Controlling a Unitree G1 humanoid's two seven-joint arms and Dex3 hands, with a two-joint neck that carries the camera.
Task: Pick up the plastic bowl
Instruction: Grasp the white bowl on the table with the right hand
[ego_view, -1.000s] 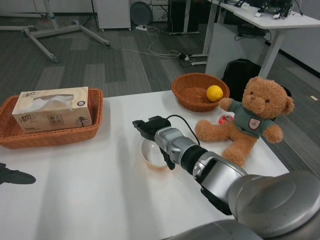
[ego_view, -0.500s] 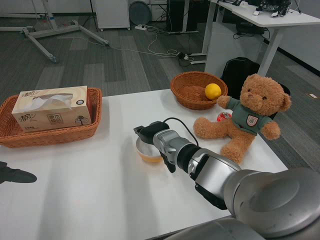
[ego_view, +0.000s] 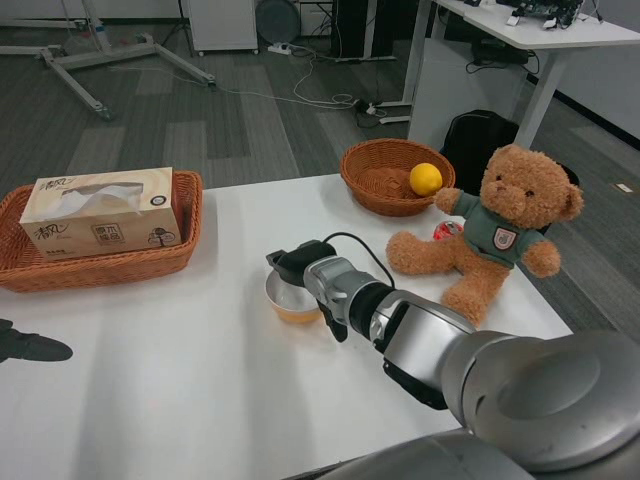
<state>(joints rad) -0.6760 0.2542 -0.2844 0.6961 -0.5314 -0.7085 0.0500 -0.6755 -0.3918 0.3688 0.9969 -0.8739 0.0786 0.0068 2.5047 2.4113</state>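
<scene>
The right hand (ego_view: 300, 265) is positioned near the centre of the white table (ego_view: 180, 390), at the end of a silver forearm that extends from the lower right of the head view. Its black fingers are spread open at the plastic bowl (ego_view: 290, 302), and the bowl is not held yet. The bowl is pale and translucent with an orange-tinted base. It sits directly below and in front of the hand, tipped slightly, with its open side facing up. Whether the base touches the table surface cannot be determined. A black cable loops from the wrist area behind the hand. The left hand (ego_view: 30, 345) is visible only as a dark shape at the left edge of the frame, low over the table; its degree of opening cannot be determined. To the right of the bowl, a brown teddy bear (ego_view: 495, 235) in a green shirt sits on the table, apart from the hand. Behind the bear, at the far edge of the table, a round wicker basket (ego_view: 375, 185) contains a yellow fruit (ego_view: 426, 179). At the far left of the table, a rectangular wicker tray (ego_view: 100, 260) holds a tissue box (ego_view: 98, 212). It is well apart from the bowl.
</scene>
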